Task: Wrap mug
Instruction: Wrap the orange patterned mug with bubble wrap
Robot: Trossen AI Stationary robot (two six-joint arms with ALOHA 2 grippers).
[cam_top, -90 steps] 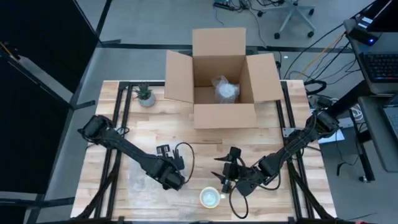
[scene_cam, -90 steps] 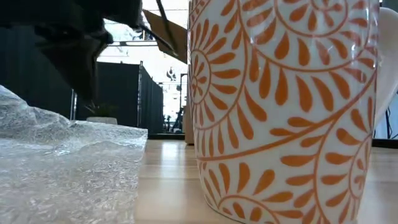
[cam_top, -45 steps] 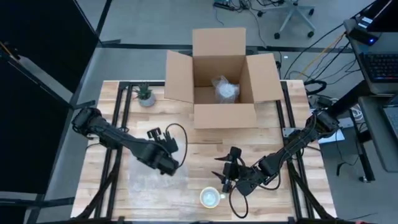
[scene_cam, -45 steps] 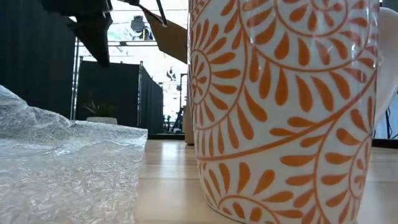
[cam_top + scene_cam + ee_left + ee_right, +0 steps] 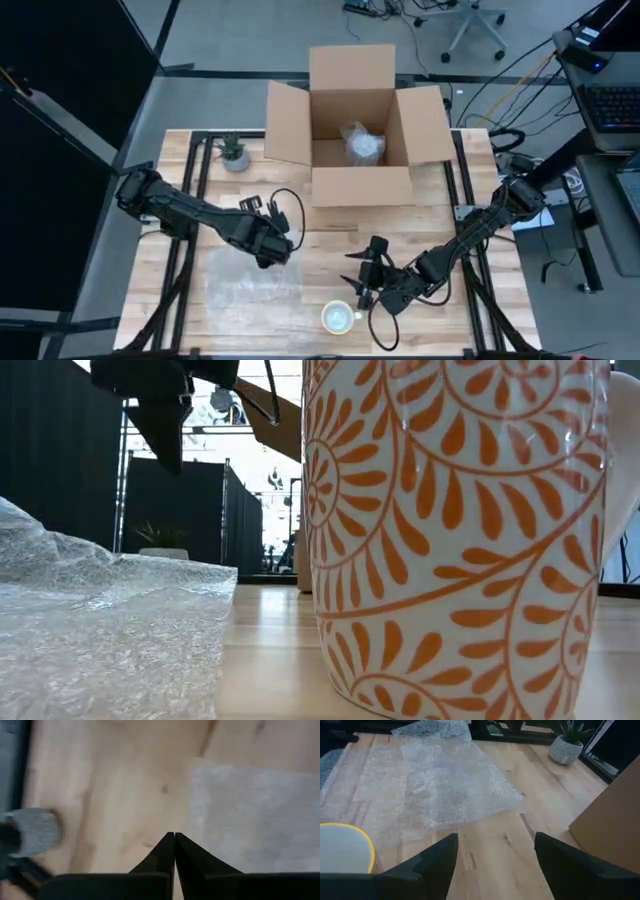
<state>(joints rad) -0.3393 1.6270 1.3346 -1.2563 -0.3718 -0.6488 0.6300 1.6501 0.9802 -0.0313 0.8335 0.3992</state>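
The mug (image 5: 460, 540) is white with orange leaf scrolls (yellow rim), beside clear bubble wrap (image 5: 105, 630).

In the low view the mug (image 5: 460, 540) stands so close that the picture's top, bottom and right edges cut it off; its rim and base cannot be seen, and only a pale sliver of handle shows at the right edge. The bubble wrap (image 5: 105, 625) runs off the left and bottom edges there. In the right wrist view just a curved part of the mug's yellow rim shows at the edge. The left wrist view is blurred: a grey round shape (image 5: 32, 830) at one side cannot be identified
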